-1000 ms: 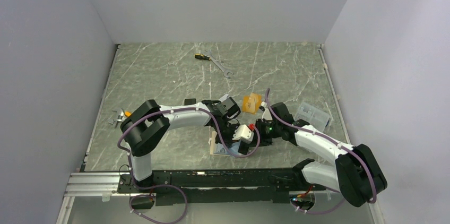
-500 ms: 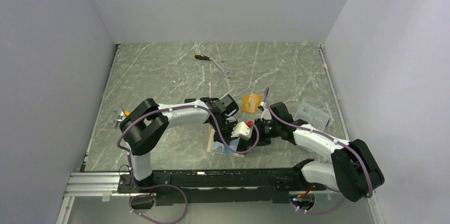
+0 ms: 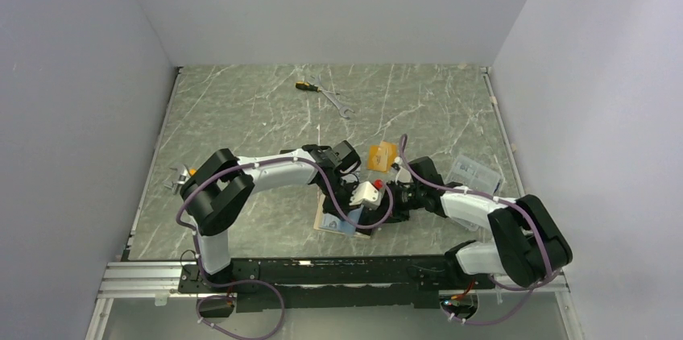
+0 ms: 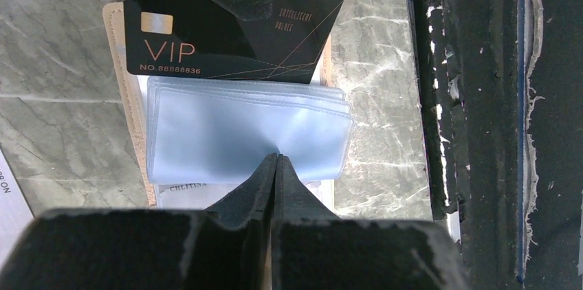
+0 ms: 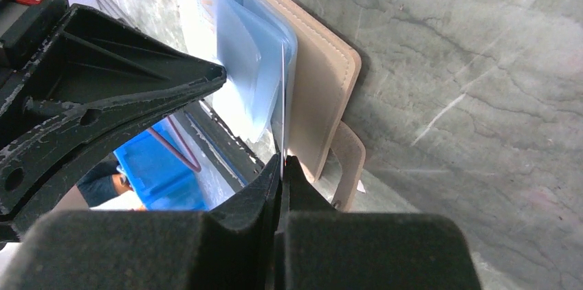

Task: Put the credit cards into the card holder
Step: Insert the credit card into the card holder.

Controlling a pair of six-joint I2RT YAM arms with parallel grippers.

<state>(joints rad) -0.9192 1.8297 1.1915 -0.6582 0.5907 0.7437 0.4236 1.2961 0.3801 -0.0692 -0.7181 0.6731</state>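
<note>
My right jaws gripped the black card (image 4: 206, 49) edge-on against the card holder (image 5: 323, 77), which lay open at the overhead view's lower centre. My left jaws were closed, pinching its blue sleeve (image 4: 227, 125). I judged it best to part that sleeve and slide the card in level.

Bright even light, soft faint shadows, top view sharp, wrist views' near foreground dark, blurred

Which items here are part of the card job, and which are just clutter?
Job:
- black card
- card holder
- orange card

Lying about:
- clear box
- wrench
- screwdriver
</note>
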